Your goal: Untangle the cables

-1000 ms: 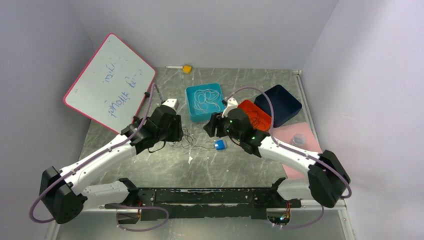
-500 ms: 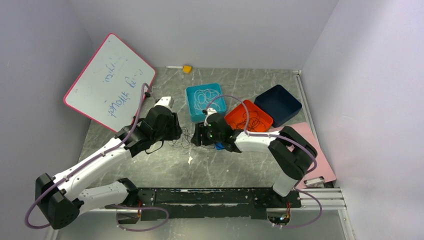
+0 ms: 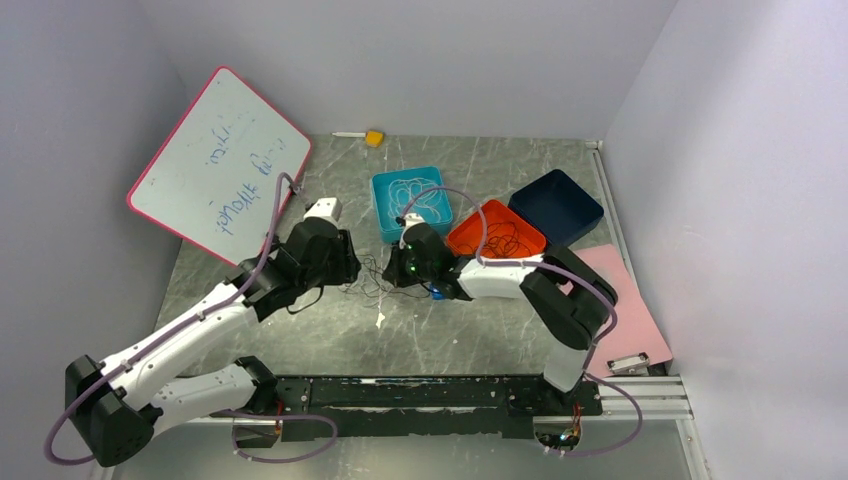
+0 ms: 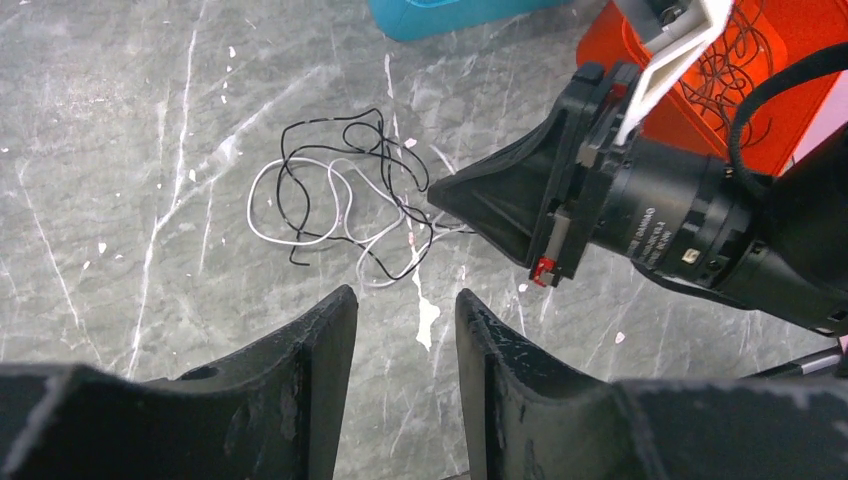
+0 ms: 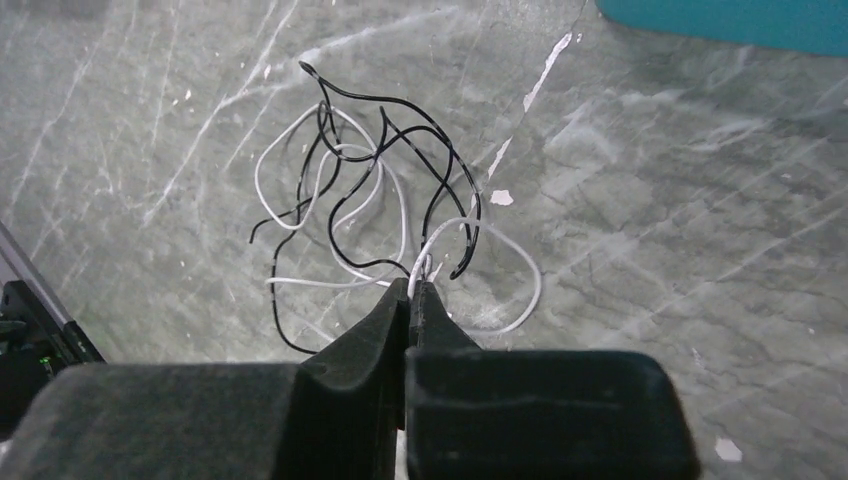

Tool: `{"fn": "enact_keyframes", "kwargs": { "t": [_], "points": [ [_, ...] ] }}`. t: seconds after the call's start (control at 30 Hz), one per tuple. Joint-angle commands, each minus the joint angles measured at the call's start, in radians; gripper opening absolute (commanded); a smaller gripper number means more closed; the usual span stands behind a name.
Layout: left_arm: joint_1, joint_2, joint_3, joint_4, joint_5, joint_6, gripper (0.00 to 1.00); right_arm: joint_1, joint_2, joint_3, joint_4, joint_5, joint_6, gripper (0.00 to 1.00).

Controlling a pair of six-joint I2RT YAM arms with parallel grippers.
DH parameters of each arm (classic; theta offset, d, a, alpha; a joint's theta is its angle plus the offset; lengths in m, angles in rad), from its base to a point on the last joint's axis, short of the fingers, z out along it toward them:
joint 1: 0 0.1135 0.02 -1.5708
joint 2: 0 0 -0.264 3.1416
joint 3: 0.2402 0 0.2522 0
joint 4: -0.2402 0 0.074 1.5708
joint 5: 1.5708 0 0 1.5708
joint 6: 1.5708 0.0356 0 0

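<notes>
left claw (image 4: 405,300): left of cables (image 4: 345,205)
right claw (image 5: 410,290): right of cables, touching
cables: on tabletop (image 3: 470,335), between both claws

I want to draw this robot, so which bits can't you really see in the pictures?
- Top view: the cables are too small to trace.
- Right wrist view: one of the cables vanishes inside the shut right pincer, so its end is hidden.
- Left wrist view: the right arm covers much of the orange tray, also cut by the edge.
- Top view: the whiteboard writing is too small to read.
</notes>
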Motion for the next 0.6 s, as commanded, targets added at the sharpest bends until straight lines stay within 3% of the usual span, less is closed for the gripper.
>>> {"fn": "enact_keyframes", "kwargs": {
  "t": [0.0, 0.27, 0.57],
  "points": [
    [0.005, -0.061, -0.033, 0.053, -0.015, 0.005, 0.48, 0.005, -0.105, 0.029, -0.045, 0.068, -0.026, 0.0],
    [0.004, -0.152, -0.118, 0.211, 0.048, 0.027, 0.54, 0.004, -0.318, 0.069, -0.217, 0.067, -0.038, 0.0],
    [0.004, -0.346, -0.249, 0.488, 0.088, 0.17, 0.6, 0.003, -0.382, 0.251, -0.419, 0.078, -0.07, 0.0]
  ]
}}
